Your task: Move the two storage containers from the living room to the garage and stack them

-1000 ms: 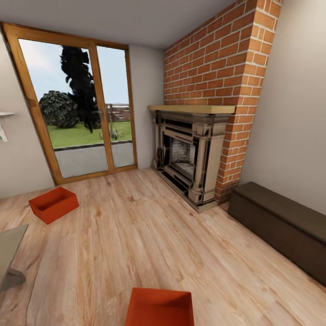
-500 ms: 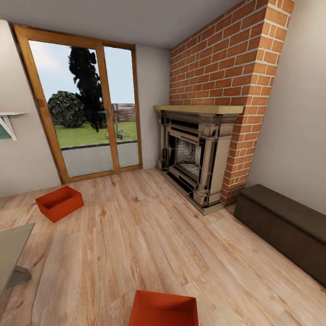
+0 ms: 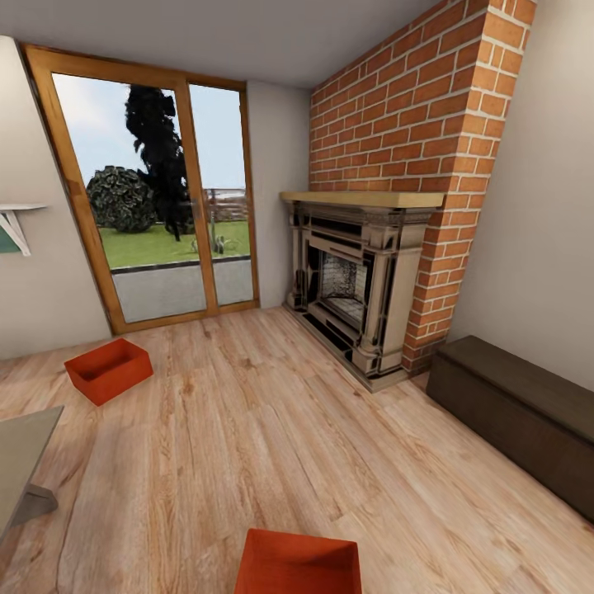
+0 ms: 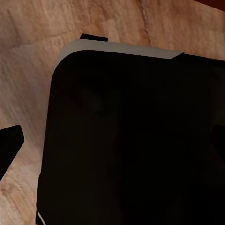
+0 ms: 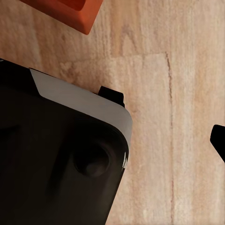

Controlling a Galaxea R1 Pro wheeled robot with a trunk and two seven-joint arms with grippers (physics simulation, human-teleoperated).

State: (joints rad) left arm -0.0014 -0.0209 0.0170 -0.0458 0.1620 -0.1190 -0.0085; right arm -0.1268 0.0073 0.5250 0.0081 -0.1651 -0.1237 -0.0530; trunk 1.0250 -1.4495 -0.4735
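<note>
Since half a second ago the head view has stopped swinging — both storage containers sit on the living room floor (image 3: 247, 412), the near container (image 3: 299, 565) just ahead, the far container (image 3: 109, 370) left by the glass doors (image 3: 153, 190) — ready for pickup; whether either arm's fingers are open I cannot tell.

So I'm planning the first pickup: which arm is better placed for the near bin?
Probably the right. The near bin lies on the wood floor just in front of the robot, and its corner shows in the right wrist view.
</note>
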